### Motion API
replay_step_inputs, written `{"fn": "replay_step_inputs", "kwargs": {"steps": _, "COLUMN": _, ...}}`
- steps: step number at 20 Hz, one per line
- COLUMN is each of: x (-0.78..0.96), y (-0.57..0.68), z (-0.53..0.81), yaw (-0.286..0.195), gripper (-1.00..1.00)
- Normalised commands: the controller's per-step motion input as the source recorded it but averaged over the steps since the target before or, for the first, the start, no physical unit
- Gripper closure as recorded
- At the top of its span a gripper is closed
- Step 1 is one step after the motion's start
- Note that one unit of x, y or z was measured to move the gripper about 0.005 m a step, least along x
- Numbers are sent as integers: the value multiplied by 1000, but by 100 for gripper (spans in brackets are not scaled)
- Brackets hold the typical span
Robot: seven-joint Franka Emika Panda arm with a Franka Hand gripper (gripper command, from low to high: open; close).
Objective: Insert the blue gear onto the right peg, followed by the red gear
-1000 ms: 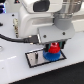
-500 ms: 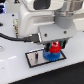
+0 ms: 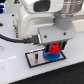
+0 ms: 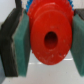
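**Operator:** Reading the exterior view from its left: the black-bordered plate lies on the white surface, an upright dark peg at its nine o'clock end. At its three o'clock end the blue gear looks seated flat, so I judge the first half done. I can't see the right peg; the gears hide it.

**Observer:** And the red gear?

**Operator:** The red gear is directly above the blue one, held in the tool. In the wrist view the tool is clamped on it: teal pads press its rim at nine and three o'clock, and the red gear fills the frame, bore facing the camera. A sliver of blue shows at twelve o'clock.

**Observer:** Is it on the peg?

**Operator:** I can't tell. The bore looks dark, with no pin visible.

**Observer:** How would you finish?

**Operator:** I'd keep the gear level, centre the bore over the blue hub, and descend slowly and straight. If it binds, a small twist should let the teeth and bore settle. I'd release only once it sits flush, then lift vertically so the pads don't drag it off.
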Motion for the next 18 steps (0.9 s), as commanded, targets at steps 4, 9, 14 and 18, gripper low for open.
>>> {"fn": "replay_step_inputs", "kwargs": {"steps": 4, "x": -18, "y": -6, "z": 374, "yaw": 0, "gripper": 100}}
{"fn": "replay_step_inputs", "kwargs": {"steps": 9, "x": 33, "y": -16, "z": -32, "yaw": 0, "gripper": 100}}
{"fn": "replay_step_inputs", "kwargs": {"steps": 14, "x": 126, "y": -94, "z": -163, "yaw": 0, "gripper": 100}}
{"fn": "replay_step_inputs", "kwargs": {"steps": 18, "x": 189, "y": -36, "z": -11, "yaw": 0, "gripper": 100}}
